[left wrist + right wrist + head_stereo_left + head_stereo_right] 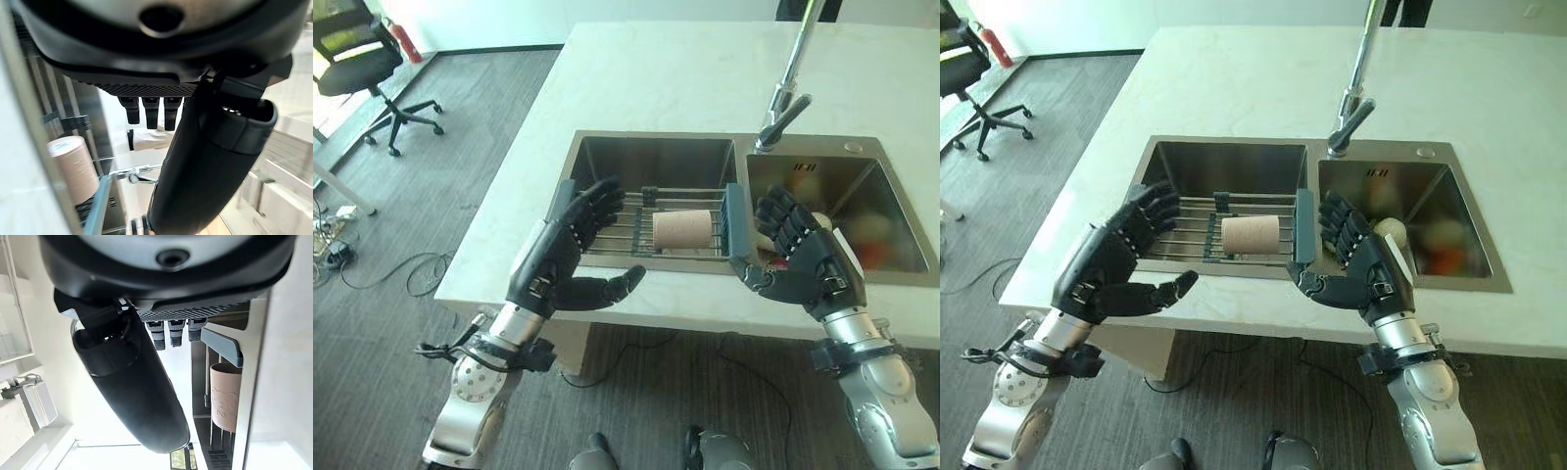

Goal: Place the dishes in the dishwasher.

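Left hand (pixel 558 259) hovering released at nine o'clock of the drying rack (pixel 607 233), beige cup (pixel 684 230) lying sideways on its bars over the sink (pixel 651 157), right hand (pixel 800 257) relaxed at three o'clock; best grasped squarely around the cup's middle.

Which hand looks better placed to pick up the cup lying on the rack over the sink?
Probably the right hand: it hovers open beside the rack's blue end, with the beige cup lying just past it. The left hand, also open, sits at the rack's far end, farther from the cup.
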`<state>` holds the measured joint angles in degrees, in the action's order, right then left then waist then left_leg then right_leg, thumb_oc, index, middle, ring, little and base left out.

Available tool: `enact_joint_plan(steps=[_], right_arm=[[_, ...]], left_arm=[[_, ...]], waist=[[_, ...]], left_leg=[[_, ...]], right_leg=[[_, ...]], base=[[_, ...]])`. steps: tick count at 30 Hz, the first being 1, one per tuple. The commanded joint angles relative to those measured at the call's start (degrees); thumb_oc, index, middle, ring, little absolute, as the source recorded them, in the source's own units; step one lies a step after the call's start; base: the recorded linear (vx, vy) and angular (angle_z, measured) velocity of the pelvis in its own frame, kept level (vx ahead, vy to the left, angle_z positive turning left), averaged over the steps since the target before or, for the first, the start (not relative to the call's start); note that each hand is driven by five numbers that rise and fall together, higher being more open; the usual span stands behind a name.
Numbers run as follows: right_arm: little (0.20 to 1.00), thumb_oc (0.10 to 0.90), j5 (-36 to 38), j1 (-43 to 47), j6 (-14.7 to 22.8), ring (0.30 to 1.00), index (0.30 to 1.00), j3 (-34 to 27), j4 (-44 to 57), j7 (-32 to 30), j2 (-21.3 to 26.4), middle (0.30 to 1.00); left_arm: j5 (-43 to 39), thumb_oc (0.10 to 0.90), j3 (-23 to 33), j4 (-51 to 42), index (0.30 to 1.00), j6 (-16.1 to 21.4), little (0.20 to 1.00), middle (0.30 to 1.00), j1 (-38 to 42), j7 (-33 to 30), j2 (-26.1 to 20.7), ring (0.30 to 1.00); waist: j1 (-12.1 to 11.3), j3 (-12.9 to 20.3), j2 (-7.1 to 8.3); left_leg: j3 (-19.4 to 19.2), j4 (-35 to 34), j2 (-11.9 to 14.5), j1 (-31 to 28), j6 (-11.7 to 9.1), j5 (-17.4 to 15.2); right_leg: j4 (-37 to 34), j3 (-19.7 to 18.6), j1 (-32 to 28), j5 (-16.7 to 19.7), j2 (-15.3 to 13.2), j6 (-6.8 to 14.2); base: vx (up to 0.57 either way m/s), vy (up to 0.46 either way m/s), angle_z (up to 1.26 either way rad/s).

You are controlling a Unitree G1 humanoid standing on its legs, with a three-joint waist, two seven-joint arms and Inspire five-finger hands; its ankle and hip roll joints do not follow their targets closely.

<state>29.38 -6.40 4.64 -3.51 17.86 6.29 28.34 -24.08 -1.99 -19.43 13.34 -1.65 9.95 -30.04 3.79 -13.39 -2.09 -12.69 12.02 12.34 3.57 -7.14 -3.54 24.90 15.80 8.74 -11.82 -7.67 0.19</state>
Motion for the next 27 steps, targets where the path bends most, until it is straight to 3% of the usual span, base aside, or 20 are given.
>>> enact_joint_plan(steps=[1,10,13,16,27], right_arm=[[0.9,0.8,-0.54,3.95,5.57,0.9,0.9,-1.51,6.54,0.51,-1.23,0.9],[0.9,0.8,-3.11,4.43,4.3,0.9,0.9,-1.67,6.25,0.13,-1.41,0.9],[0.9,0.8,-3.57,5.99,3.57,0.9,0.9,-1.14,5.8,0.55,-0.29,0.9],[0.9,0.8,-2.72,7.95,2.66,0.9,0.9,-0.19,4.59,0.63,1.5,0.9],[0.9,0.8,0.88,9.83,0.82,0.9,0.9,0.75,2.2,5.13,4.68,0.9]], left_arm=[[-0.83,0.8,3.24,-4.27,0.9,7.23,0.9,0.9,5.87,-3.29,-0.68,0.9],[3.59,0.8,4.83,-2.94,0.9,5.45,0.9,0.9,10.68,-4.94,-5.16,0.9],[3.58,0.8,4.1,-1.17,0.9,2.48,0.9,0.9,14.52,-3.75,-9.18,0.9],[5.22,0.8,1.87,3.44,0.9,-1.71,0.9,0.9,19.99,-1.88,-14.19,0.9],[8.63,0.8,-6.97,18.32,0.9,-5.9,0.9,0.9,32.79,0.35,-20.84,0.9]], waist=[[0.46,6.09,0.32],[1.36,7.36,0.33],[1.88,7.77,0.27],[3.12,8.27,-0.42],[6.75,9.47,-2.19]], left_leg=[[1.83,5.17,2.18,1.21,0.35,-6.81],[1.48,5.17,0.5,-0.1,1.51,-8.81],[0.94,5.17,0.18,-0.56,1.97,-9.27],[-0.4,5.17,0.4,-1.36,2.18,-9.58],[-3.86,5.17,1.19,-2.65,2.04,-9.53]], right_leg=[[-7.72,-1.07,-4.45,0.66,-3.65,7.15],[-7.72,-1.98,-4.57,1.61,-5.64,9.08],[-7.72,-2.76,-4.35,2.0,-6.06,9.72],[-7.72,-3.97,-4.34,1.91,-5.8,9.85],[-7.72,-7.25,-3.88,1.84,-4.65,9.9]], base=[[0.04,0.117,0.01],[0.03,0.111,-0.03],[0.0,0.071,-0.02],[0.01,0.055,-0.26],[0.02,0.017,-0.19]])
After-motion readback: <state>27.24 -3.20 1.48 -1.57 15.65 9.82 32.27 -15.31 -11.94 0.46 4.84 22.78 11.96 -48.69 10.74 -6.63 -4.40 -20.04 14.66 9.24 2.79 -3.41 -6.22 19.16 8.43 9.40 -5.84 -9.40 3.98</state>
